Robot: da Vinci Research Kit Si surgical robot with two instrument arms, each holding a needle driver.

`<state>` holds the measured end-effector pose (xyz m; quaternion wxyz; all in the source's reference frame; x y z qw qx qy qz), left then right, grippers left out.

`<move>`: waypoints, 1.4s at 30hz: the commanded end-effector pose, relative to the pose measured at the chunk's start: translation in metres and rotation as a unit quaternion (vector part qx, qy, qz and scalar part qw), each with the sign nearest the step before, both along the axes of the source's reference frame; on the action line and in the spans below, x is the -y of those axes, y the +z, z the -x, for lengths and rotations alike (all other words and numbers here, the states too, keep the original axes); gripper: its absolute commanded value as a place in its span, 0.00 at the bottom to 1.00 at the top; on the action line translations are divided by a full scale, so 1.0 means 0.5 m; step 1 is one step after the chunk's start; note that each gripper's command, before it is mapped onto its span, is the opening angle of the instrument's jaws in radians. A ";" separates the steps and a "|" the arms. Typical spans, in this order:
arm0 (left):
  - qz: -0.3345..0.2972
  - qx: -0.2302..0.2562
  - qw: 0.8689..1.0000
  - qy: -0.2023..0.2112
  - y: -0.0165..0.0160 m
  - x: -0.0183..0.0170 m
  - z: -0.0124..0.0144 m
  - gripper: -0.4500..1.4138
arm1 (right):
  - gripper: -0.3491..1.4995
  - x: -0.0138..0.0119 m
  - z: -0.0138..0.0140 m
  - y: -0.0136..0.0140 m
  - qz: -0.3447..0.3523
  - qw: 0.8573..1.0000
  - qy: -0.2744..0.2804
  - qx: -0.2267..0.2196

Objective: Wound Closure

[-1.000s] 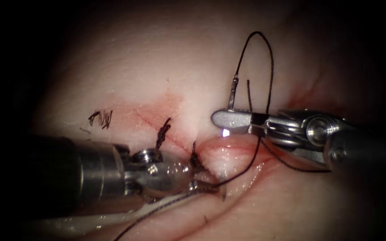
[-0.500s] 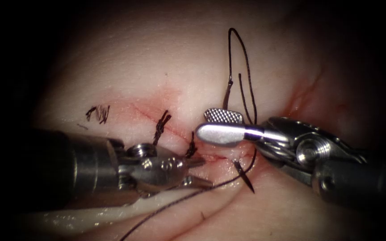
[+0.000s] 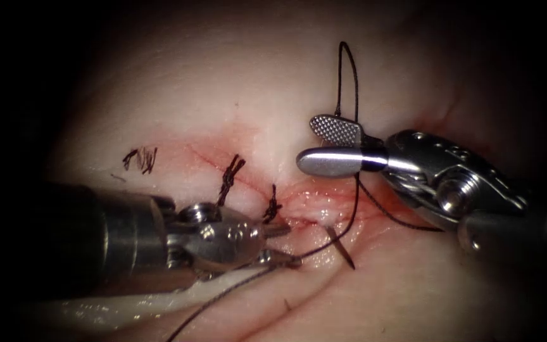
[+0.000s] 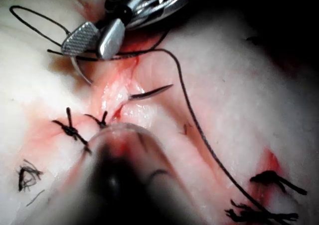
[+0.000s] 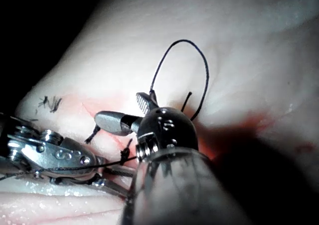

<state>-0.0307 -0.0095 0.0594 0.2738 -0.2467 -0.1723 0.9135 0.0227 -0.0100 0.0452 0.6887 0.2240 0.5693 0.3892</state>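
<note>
The right tool (image 3: pixel 324 144) reaches in from three o'clock, jaws apart and holding nothing, poised above the cut (image 3: pixel 311 212). The left tool (image 3: pixel 280 244) lies level from nine o'clock, jaws parted and empty. One needle (image 3: pixel 343 250) sits in the tissue (image 3: pixel 223 82), tip out at six o'clock of the cut. One thread (image 3: pixel 349 76) loops toward twelve. Two knots (image 3: pixel 230 177) lie at ten o'clock

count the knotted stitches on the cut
2: one stitch, another right of it, beside the needle in the tissue; left tool, right tool hold nothing. Others may be hidden.
</note>
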 end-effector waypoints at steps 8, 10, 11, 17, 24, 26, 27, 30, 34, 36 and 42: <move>0.001 -0.001 1.000 0.000 0.0008 -0.0004 0.0008 0.45 | 0.86 -0.0007 0.0044 -0.0035 0.018 1.000 -0.007 -0.017; 0.001 -0.001 1.000 0.000 0.0009 -0.0004 0.0009 0.45 | 0.86 -0.0017 0.0047 -0.0030 0.023 1.000 -0.003 -0.017; 0.001 -0.001 1.000 0.000 0.0009 -0.0004 0.0009 0.45 | 0.86 -0.0020 0.0044 -0.0026 0.026 1.000 -0.002 -0.016; 0.001 -0.001 1.000 -0.001 0.0008 -0.0004 0.0009 0.45 | 0.86 -0.0050 0.0021 0.0023 0.033 0.999 -0.001 -0.006; 0.001 -0.001 1.000 0.000 0.0008 -0.0003 0.0008 0.45 | 0.86 -0.0059 -0.0001 0.0088 0.042 0.999 -0.013 0.008; 0.001 -0.001 1.000 0.000 0.0008 -0.0003 0.0008 0.45 | 0.86 -0.0058 -0.0003 0.0101 0.044 0.999 -0.013 0.011; 0.001 -0.001 1.000 0.000 0.0008 -0.0003 0.0008 0.45 | 0.86 -0.0058 -0.0002 0.0105 0.045 0.999 -0.015 0.012; 0.001 -0.001 1.000 0.000 0.0008 -0.0003 0.0008 0.45 | 0.86 -0.0057 0.0000 0.0113 0.046 0.999 -0.017 0.015; 0.001 -0.001 1.000 -0.001 0.0008 -0.0003 0.0009 0.45 | 0.73 -0.0055 -0.0002 0.0110 0.046 0.999 -0.018 0.014; 0.001 -0.001 1.000 -0.001 0.0008 -0.0003 0.0009 0.45 | 0.42 -0.0053 -0.0003 0.0105 0.044 0.999 -0.020 0.015; 0.002 -0.001 1.000 -0.001 0.0009 -0.0001 0.0010 0.44 | 0.00 -0.0066 -0.0008 0.0092 0.039 0.999 -0.003 0.036</move>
